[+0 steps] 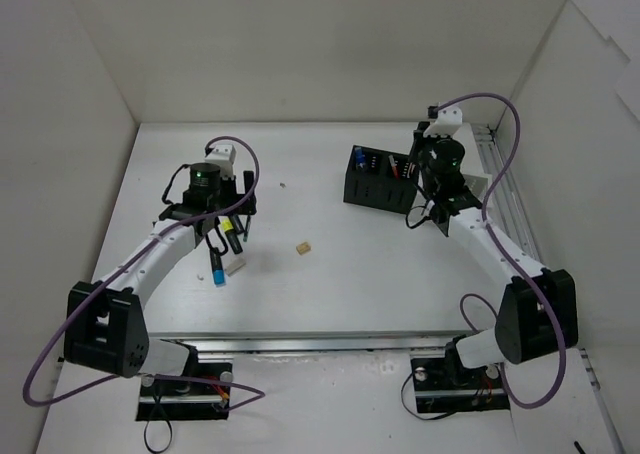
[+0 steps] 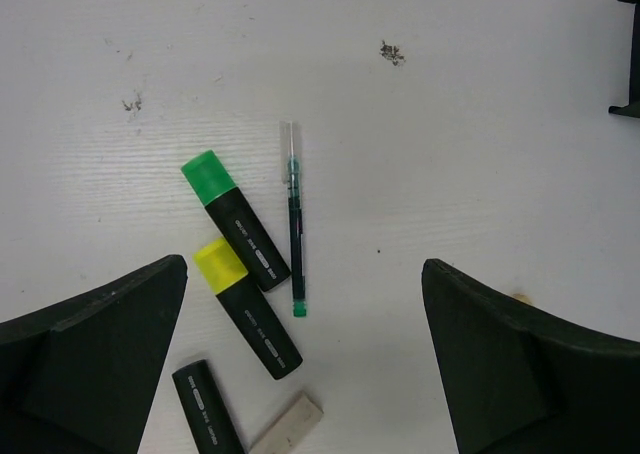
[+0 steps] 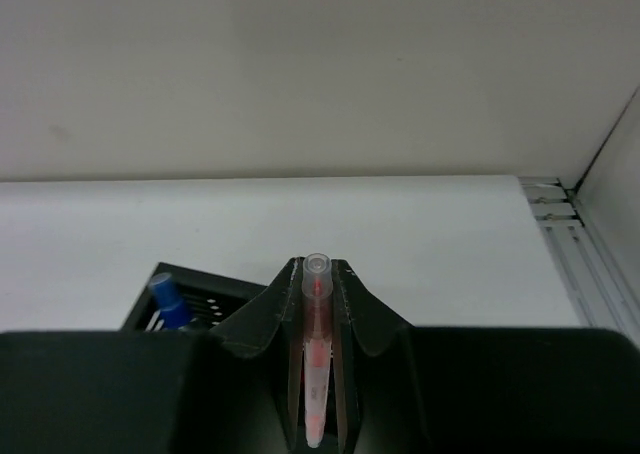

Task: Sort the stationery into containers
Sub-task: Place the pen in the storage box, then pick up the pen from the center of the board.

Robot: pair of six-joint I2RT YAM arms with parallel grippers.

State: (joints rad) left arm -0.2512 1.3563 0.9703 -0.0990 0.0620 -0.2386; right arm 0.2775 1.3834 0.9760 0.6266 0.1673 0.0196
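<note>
My left gripper (image 1: pixel 218 214) is open and empty, hovering over stationery on the table. In the left wrist view it (image 2: pixel 305 369) frames a green-capped highlighter (image 2: pixel 235 234), a yellow-capped highlighter (image 2: pixel 248 309), a thin green pen (image 2: pixel 294 229), a third black highlighter barrel (image 2: pixel 207 409) and a beige eraser (image 2: pixel 288 426). My right gripper (image 3: pixel 317 269) is shut on a clear pink-red pen (image 3: pixel 316 344), held upright above the black organizer (image 1: pixel 372 181). The organizer's rim (image 3: pixel 195 286) and a blue-capped item (image 3: pixel 166 298) inside it show below the fingers.
A small beige eraser (image 1: pixel 302 246) lies mid-table. A blue-tipped highlighter (image 1: pixel 218 272) and a pale eraser (image 1: pixel 236 268) lie near the left arm. A white object (image 1: pixel 476 186) sits behind the right arm. White walls enclose the table; a rail (image 1: pixel 510 189) runs along the right edge.
</note>
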